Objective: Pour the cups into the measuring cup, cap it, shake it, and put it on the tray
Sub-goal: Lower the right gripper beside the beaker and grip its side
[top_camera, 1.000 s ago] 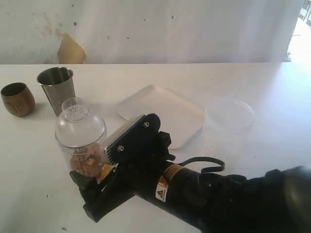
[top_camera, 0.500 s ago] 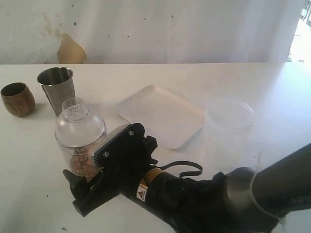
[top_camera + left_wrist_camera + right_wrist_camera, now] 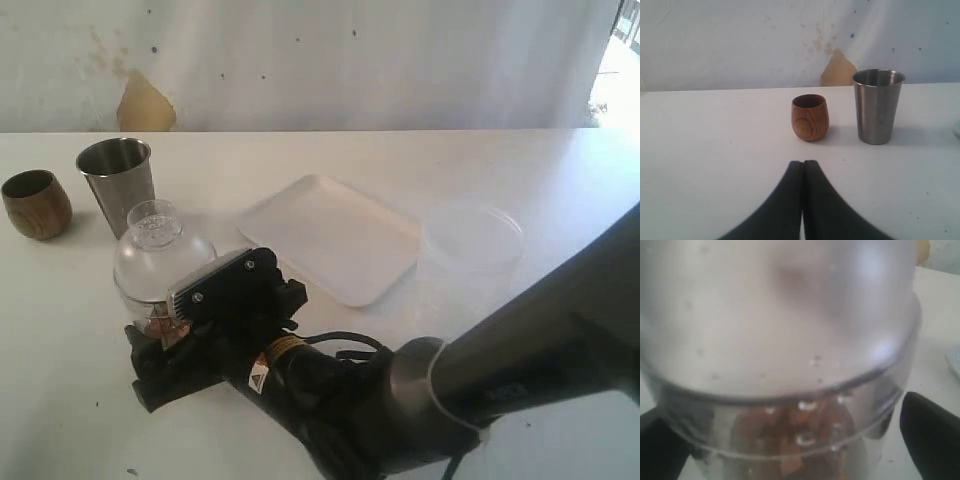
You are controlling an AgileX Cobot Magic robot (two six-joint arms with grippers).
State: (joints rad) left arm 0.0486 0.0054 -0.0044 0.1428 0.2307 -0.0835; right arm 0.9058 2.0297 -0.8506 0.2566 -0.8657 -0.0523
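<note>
On the left of the tabletop (image 3: 540, 170), just nearer than the steel tumbler (image 3: 117, 183) and the wooden cup (image 3: 36, 203), stands the measuring cup (image 3: 160, 265), upright, with a clear domed lid (image 3: 154, 222) on it and brownish bits showing low inside. The two cups sit upright side by side at the far left, so the pouring and capping look done and the shake seems to be the step in hand. The right arm reaches across from the near right so that its claw (image 3: 795, 447) comes at the measuring cup side-on, low on the body. That would leave the lid free and put the hold under the load. Its fingers (image 3: 932, 440) are spread to either side of the cylinder; a sliver of tabletop shows beside one, so I judge it not yet clamped. The left claw (image 3: 802, 172) hangs with its fingers pressed together, holding nothing, pointed toward the two cups and well apart from them, out of the working arm's path. The white tray (image 3: 335, 238) lies bare to the right of the measuring cup, with a frosted tub (image 3: 470, 255) beyond it; it is near enough for a short carry.
</note>
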